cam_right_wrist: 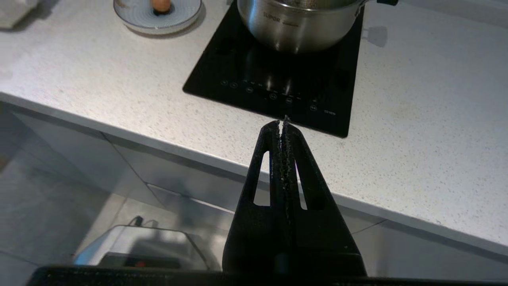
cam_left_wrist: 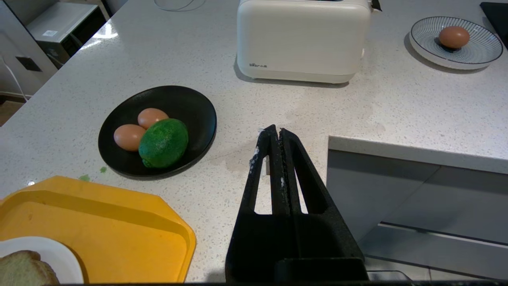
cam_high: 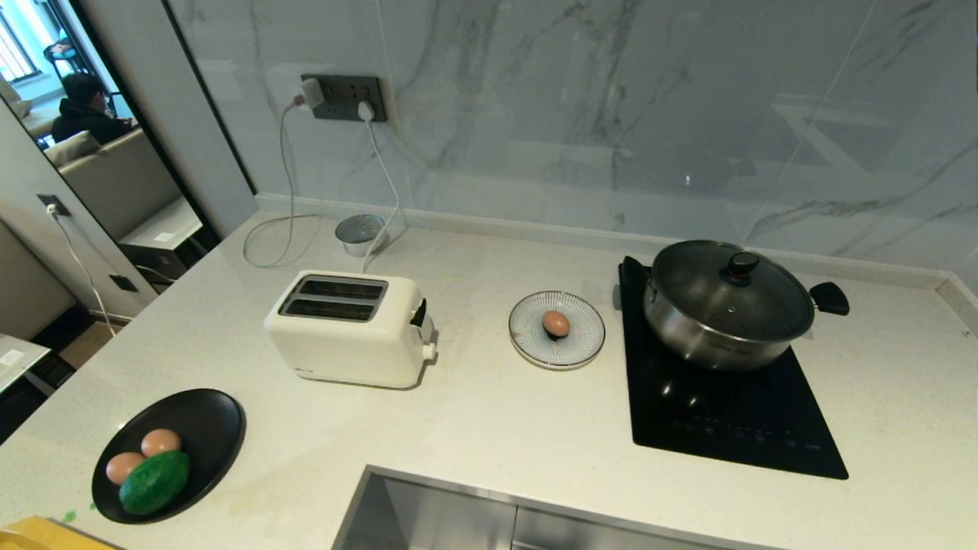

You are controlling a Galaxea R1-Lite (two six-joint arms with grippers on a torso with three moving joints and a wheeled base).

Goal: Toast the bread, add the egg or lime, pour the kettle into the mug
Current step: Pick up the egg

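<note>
While egg [cam_high: 556,323] sits on striped plate [cam_high: 584,347], left gripper [cam_left_wrist: 275,132] and right gripper [cam_right_wrist: 282,124] are held closed, empty, near counter edge [cam_right_wrist: 119,137].

Green lime [cam_high: 155,482], black plate [cam_high: 218,418], striped saucer [cam_high: 584,345].

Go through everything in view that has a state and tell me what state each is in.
toaster: slots empty
pot: lid on, on the cooktop
egg: alone on striped plate
lime: on black plate, with two eggs
bread: untoasted, on the tray
left gripper: shut, empty
right gripper: shut, empty
</note>
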